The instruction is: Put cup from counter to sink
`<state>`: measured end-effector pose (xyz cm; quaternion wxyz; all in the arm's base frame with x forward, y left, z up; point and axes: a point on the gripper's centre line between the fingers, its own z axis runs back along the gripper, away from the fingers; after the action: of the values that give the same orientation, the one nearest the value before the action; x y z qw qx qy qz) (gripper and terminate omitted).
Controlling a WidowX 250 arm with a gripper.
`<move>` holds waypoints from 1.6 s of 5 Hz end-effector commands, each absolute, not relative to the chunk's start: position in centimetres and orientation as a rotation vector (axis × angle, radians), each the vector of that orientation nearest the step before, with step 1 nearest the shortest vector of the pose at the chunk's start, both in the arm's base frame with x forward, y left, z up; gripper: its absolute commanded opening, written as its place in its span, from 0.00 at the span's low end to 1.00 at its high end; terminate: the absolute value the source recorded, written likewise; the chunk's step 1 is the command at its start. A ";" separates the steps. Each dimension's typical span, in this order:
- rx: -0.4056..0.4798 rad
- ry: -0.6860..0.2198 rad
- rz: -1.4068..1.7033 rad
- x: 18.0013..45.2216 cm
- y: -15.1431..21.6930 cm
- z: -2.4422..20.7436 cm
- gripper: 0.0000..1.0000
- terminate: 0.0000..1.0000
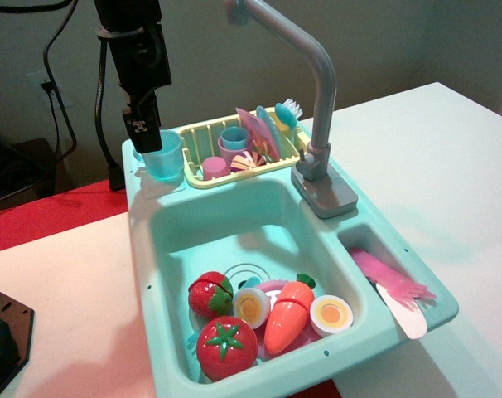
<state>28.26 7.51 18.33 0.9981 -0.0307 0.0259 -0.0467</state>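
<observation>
- Table (450, 166) spreads white, with a red strip running under the unit, wide open to the right of the unit.
- Sink (234, 220), the deep teal basin: its far half is bare floor, and that looks like the landing spot. The near half is crowded with a tomato (226, 347), strawberry (209, 294), carrot (286, 315) and two egg halves (331, 315).
- Faucet (317, 91) arches tall over the back rim on the right; a carry from the left corner should stay clear of it, I'd judge.
- Rack (203, 133), pale yellow, sits behind the basin and hard against the cup's right side, so there's little room that way.
- Counter (143, 186): the back-left corner ledge, where the cup stands just one rim away from the basin.
- Gripper (143, 133) hangs straight down at the cup's left rim, seemingly one finger inside and one outside; whether it has pinched the wall, I cannot tell.
- Cup (163, 157), translucent blue, upright on the ledge. Lift, shift forward, lower: a short hop, I reckon, provided it clears the basin edge.
</observation>
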 end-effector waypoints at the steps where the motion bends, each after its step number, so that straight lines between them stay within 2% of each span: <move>1: -0.062 0.052 -0.093 28.3 7.5 18.3 1.00 0.00; 2: -0.030 0.049 -0.090 29.5 7.3 18.3 1.00 0.00; 4: -0.025 0.100 -0.083 29.2 7.3 16.1 1.00 0.00; 6: -0.012 0.109 -0.076 28.8 7.1 15.3 1.00 0.00; 7: -0.013 0.074 -0.074 28.6 7.2 15.5 0.00 0.00; 8: -0.016 0.063 -0.074 28.6 7.2 15.6 0.00 0.00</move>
<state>28.64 7.10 13.55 0.9969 -0.0182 0.0657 -0.0392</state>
